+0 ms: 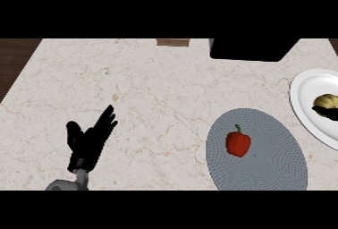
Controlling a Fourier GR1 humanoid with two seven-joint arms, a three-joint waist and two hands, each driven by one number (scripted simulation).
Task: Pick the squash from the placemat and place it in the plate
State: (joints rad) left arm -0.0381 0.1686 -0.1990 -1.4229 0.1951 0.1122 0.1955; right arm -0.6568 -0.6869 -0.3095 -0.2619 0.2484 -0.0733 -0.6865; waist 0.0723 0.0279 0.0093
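I am at a kitchen counter. Its top is pale marble with thin brown veins, and dark wood floor shows past its edge at ten o'clock. A round grey placemat lies at four o'clock with a red bell pepper on it, and a white plate sits at three o'clock. A black appliance stands at one o'clock.

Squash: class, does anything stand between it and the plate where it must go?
Nothing visible does. The squash already shows over the plate, at the view's right edge, with the right hand dark against it. The red pepper lies apart on the placemat, left of the plate.
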